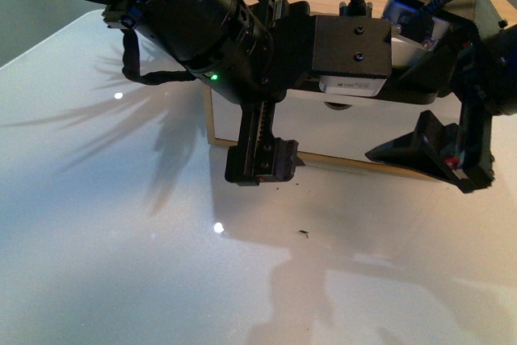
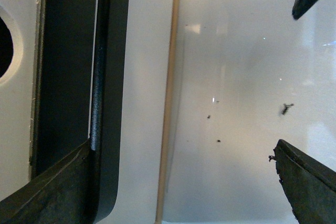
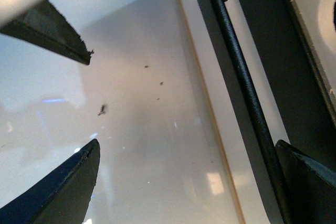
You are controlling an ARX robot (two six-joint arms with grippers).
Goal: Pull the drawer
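Front view: drawer (image 1: 347, 131), contents hidden.

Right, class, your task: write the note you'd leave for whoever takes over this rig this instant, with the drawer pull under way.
Left tool: open. The black handle sits between its fingers, one finger on the drawer side and the other over the table. Nothing is clamped.
Right tool: open and straddling the same bar; nothing clamped.
Drawer: its white front faces the robot. I cannot tell whether it has come out at all.
Done: both tools are at the handle.
Left: probably keep the fingers open, hooked behind the bar, and pull straight towards the robot.
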